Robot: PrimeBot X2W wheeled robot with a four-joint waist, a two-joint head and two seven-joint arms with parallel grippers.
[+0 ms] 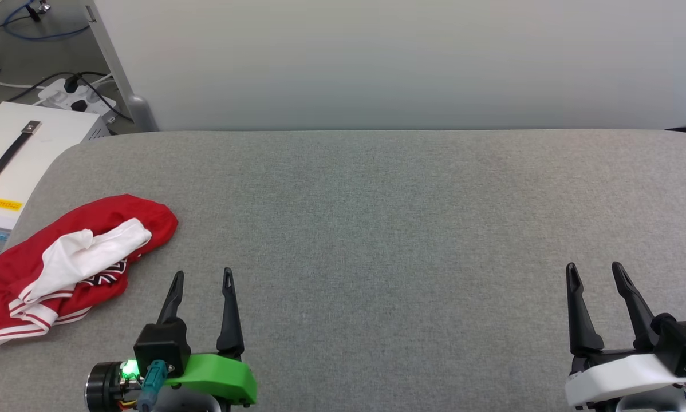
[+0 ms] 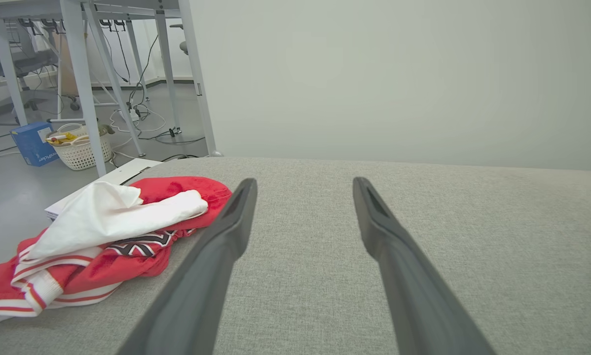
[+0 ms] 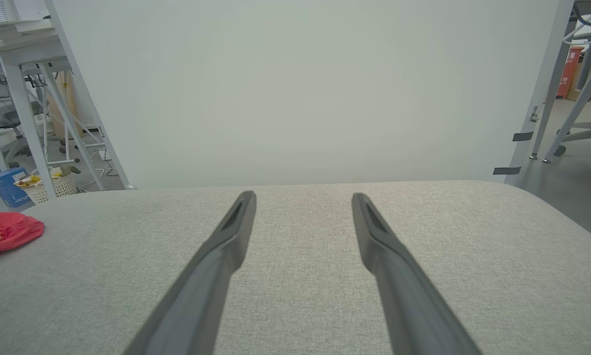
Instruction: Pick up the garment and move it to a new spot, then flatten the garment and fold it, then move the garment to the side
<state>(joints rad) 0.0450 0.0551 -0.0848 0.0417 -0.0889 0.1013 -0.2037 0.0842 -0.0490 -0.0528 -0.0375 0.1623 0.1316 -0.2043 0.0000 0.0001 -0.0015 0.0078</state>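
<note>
Yellow sticker [image 1: 7, 204] on the white case [image 1: 56, 131] with a black strap handle, far left of the left gripper [image 1: 202, 273]: print too small to read. Blue carton [image 2: 31, 143] on the floor, beyond and left of those jaws: pale lettering, not legible. Red sign [image 3: 567, 69] far beyond and right of the right gripper [image 1: 594, 266]: white characters, too blurred to make out. On the garment [image 1: 74, 263]: a strip of black, white-outlined print peeking from under a sleeve, folded over, unreadable.

White woven basket [image 2: 81, 148] just beside the blue carton: holds something yellow, hard to tell what.

Garment: red jersey T-shirt, crumpled in a heap, with a white short sleeve thrown across the top and red-and-white striped trim along the near edge. Lies on the grey fabric surface [image 1: 377, 229] just left of the left jaws, level with the fingers, a gap of bare fabric between. Sits well apart from the right jaws, far to their left.

Left jaws: spread wide, nothing between them, fingers pointing toward the pale partition panel [image 1: 406, 63]. Right jaws: equally wide, nothing held, bare grey fabric beneath and ahead.
</note>
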